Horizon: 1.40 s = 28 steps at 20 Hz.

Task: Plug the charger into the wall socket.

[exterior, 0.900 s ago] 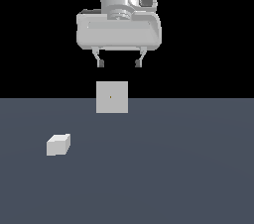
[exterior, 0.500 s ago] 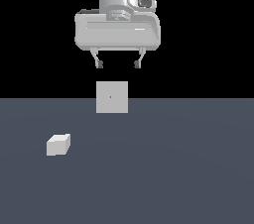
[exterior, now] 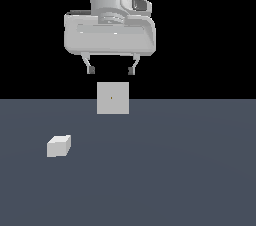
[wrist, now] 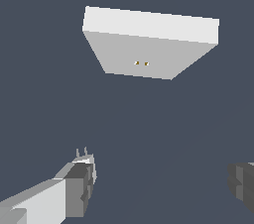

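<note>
The charger (exterior: 59,146) is a small off-white block lying on the dark floor toward the exterior view's left. The wall socket (exterior: 112,98) is a pale upright square panel with a tiny dot at its centre; the wrist view shows it (wrist: 149,44) with two small yellowish holes. My gripper (exterior: 111,70) hangs high above the floor, over the socket and well away from the charger. Its fingers (exterior: 91,69) are spread apart with nothing between them. In the wrist view the charger is partly in sight behind the left finger.
A flat dark grey floor (exterior: 175,170) spreads under everything, with black background behind.
The gripper has shifted slightly toward the exterior view's left and a little lower. The charger and socket have not moved.
</note>
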Available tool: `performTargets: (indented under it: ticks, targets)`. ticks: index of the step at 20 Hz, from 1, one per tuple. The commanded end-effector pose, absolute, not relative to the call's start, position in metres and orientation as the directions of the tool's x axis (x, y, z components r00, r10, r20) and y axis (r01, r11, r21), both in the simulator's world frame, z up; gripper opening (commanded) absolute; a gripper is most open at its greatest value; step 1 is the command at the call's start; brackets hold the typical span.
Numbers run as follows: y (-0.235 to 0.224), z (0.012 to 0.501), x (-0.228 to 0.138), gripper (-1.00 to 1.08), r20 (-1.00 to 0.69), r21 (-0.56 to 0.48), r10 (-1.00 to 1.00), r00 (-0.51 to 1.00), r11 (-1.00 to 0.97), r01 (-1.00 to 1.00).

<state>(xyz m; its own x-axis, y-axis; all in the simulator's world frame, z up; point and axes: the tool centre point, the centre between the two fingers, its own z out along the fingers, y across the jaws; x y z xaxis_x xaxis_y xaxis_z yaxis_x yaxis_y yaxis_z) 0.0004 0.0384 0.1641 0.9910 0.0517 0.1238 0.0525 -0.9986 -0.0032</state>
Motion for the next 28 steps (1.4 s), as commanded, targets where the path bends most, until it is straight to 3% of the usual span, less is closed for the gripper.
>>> performTargets:
  ticks: [1, 28]
  targets:
    - [0.045, 0.157, -0.005, 1.00, 0.144, -0.005, 0.065, 0.987, -0.998, 0.067]
    - [0.120, 0.072, -0.058, 1.00, 0.376, -0.004, 0.209, 0.903, -0.974, 0.227]
